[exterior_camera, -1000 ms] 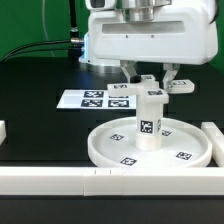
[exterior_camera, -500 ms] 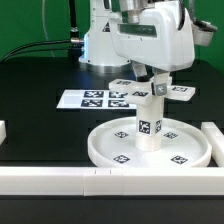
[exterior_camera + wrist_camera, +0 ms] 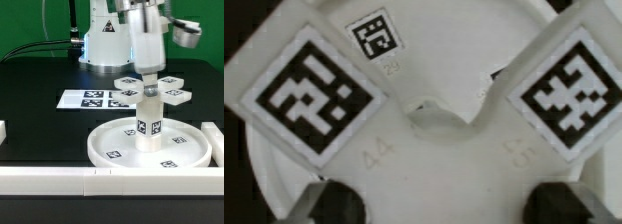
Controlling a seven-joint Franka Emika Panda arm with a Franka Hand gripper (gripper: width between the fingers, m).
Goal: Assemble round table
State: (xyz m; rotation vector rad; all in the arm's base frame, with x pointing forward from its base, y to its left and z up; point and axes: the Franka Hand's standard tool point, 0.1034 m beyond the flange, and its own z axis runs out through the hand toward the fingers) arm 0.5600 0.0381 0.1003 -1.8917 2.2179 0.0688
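The large round disc [image 3: 100, 150] lies flat near the table's front. The short cylinder leg [image 3: 150, 125] stands upright in its centre. The cross-shaped four-arm piece [image 3: 171, 96] sits level on top of the leg. My gripper [image 3: 147, 76] comes straight down on the cross's middle and is shut on it. In the wrist view the cross-shaped piece [image 3: 438, 150] fills the picture with its tags. My gripper [image 3: 446, 205] has its dark fingertips [image 3: 327, 203] on either side of the cross. The leg is hidden below it there.
The marker board [image 3: 88, 98] lies behind the disc, toward the exterior view's left. White border blocks run along the front [image 3: 60, 180], the right [image 3: 215, 135] and the left edge [image 3: 3, 130]. The arm's white base [image 3: 100, 40] stands at the back.
My gripper has turned about its vertical axis over the leg. The cross-shaped piece has turned with it, and its arms now point differently.
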